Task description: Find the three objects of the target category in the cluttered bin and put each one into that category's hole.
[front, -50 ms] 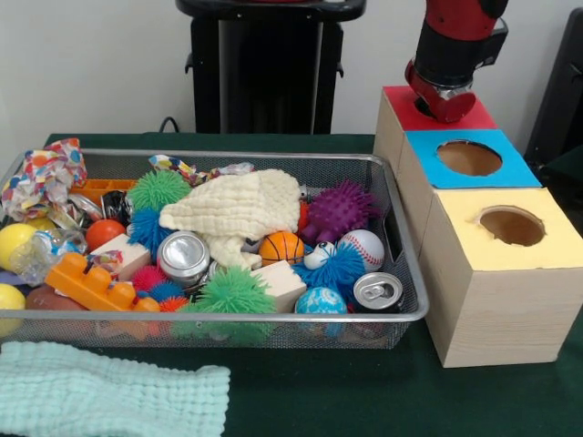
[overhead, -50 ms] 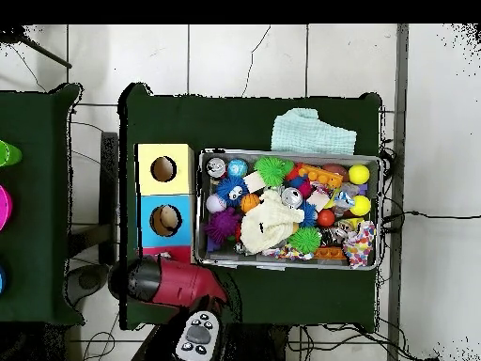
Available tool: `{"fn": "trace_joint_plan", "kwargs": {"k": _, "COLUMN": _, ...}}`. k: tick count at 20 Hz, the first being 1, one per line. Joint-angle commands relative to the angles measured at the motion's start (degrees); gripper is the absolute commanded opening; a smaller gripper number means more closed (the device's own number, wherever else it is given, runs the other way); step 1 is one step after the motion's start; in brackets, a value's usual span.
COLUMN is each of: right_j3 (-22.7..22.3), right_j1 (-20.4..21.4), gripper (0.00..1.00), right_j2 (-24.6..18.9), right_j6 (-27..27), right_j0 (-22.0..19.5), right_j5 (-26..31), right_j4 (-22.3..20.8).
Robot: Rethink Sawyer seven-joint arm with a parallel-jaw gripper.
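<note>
1. At your far left in the front view: pale green cloth (front, -50 ms: 109, 399) on the table, in front of the mesh bin (front, -50 ms: 412, 273).
2. In the bin, among the clutter: orange brick (front, -50 ms: 96, 284), silver can (front, -50 ms: 183, 258), cream cloth (front, -50 ms: 239, 209), small basketball (front, -50 ms: 281, 247), purple spiky ball (front, -50 ms: 339, 210), baseball (front, -50 ms: 365, 247), second can (front, -50 ms: 377, 290).
3. Right of the bin: yellow-topped box (front, -50 ms: 510, 273), blue-topped box (front, -50 ms: 469, 159), red-topped box (front, -50 ms: 433, 114), each of the first two with a hole.
4. The gripper (front, -50 ms: 444, 98) hangs over the red top; you cannot tell its finger state, likely hidden.
</note>
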State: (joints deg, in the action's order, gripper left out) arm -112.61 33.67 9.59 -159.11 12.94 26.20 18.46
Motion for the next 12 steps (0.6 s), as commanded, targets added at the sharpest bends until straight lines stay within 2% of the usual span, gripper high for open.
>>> {"fn": "trace_joint_plan", "kwargs": {"k": 1, "right_j3": 14.15, "right_j1": 4.22, "gripper": 1.0, "right_j2": 2.41, "right_j6": 1.11, "right_j0": -2.65, "right_j5": 14.2, "right_j4": -5.2}}
{"fn": "trace_joint_plan", "kwargs": {"k": 6, "right_j3": 17.22, "right_j1": 7.21, "gripper": 1.0, "right_j2": 2.79, "right_j6": 1.28, "right_j0": -3.16, "right_j5": 22.94, "right_j4": -8.01}}
{"fn": "trace_joint_plan", "kwargs": {"k": 12, "right_j3": 18.91, "right_j1": 9.71, "gripper": 1.0, "right_j2": 1.49, "right_j6": 0.18, "right_j0": -4.52, "right_j5": 27.92, "right_j4": -8.9}}
